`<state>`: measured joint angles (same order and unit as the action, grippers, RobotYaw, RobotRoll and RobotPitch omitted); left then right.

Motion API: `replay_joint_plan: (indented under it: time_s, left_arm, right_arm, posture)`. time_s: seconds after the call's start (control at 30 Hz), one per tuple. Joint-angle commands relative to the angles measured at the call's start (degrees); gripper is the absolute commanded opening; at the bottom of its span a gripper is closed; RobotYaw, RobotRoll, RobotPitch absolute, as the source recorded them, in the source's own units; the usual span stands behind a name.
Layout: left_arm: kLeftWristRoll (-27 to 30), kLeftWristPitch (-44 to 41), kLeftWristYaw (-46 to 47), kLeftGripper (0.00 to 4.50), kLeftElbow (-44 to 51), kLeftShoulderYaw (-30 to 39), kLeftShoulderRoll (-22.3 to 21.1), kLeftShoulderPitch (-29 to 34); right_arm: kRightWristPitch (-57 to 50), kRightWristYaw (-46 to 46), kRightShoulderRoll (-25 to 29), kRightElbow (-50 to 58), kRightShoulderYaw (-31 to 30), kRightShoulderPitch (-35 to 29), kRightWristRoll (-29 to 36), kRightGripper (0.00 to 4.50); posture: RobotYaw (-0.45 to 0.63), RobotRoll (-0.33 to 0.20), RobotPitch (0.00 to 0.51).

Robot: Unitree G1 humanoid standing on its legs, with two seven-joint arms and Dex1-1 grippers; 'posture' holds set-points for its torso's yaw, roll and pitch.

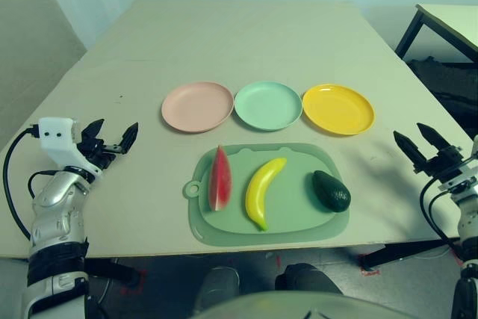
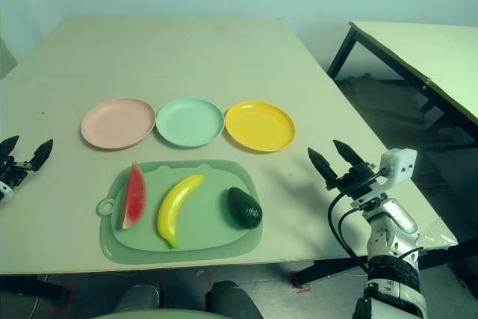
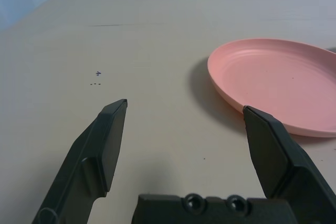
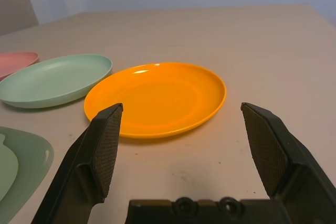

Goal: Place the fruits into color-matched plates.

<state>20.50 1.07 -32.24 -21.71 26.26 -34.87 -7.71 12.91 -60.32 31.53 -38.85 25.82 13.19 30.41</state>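
Three plates stand in a row on the table: pink (image 1: 198,106), mint green (image 1: 268,104) and yellow (image 1: 338,108). In front of them, a red watermelon wedge (image 1: 219,178), a yellow banana (image 1: 264,190) and a dark green avocado (image 1: 331,190) lie side by side on a pale green mat (image 1: 295,218). My left gripper (image 1: 114,138) hovers open at the table's left side, pointing toward the pink plate (image 3: 278,80). My right gripper (image 2: 335,160) is open at the right side, facing the yellow plate (image 4: 157,97). Both hold nothing.
A second table (image 2: 418,42) with black legs stands off to the right, across a gap. The tabletop behind the plates is bare. The mint green plate (image 4: 55,78) sits just beside the yellow one in the right wrist view.
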Motion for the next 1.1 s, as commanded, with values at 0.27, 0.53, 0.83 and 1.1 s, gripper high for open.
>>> replay_joint_plan:
  time_s: [0.27,0.53,0.83,1.1]
  left_arm:
    - [0.3,-0.2,-0.5,4.46,-0.8,0.4,-1.1,-1.1]
    - [0.8,-0.4,-2.4,4.46,-0.9,0.9,-2.3,-0.2]
    - [7.7,-6.7,-23.1,4.46,6.6,-1.2,-9.6,3.6]
    - [11.2,-10.7,-40.2,4.46,20.4,-5.7,-16.8,10.9]
  right_arm:
    - [0.9,0.1,-0.4,-0.6,-0.2,-0.1,-0.6,4.50]
    - [1.6,-0.4,0.7,-2.1,-0.3,0.7,-1.4,4.50]
    - [2.6,-3.3,3.4,-3.4,-0.8,1.0,-2.6,4.50]
    - [4.1,-5.3,8.2,-2.8,-5.8,2.9,-9.1,4.50]
  posture:
    - [0.07,0.000,0.031]
    - [0.07,0.000,0.029]
    - [0.07,0.000,0.028]
    - [0.07,0.000,0.027]
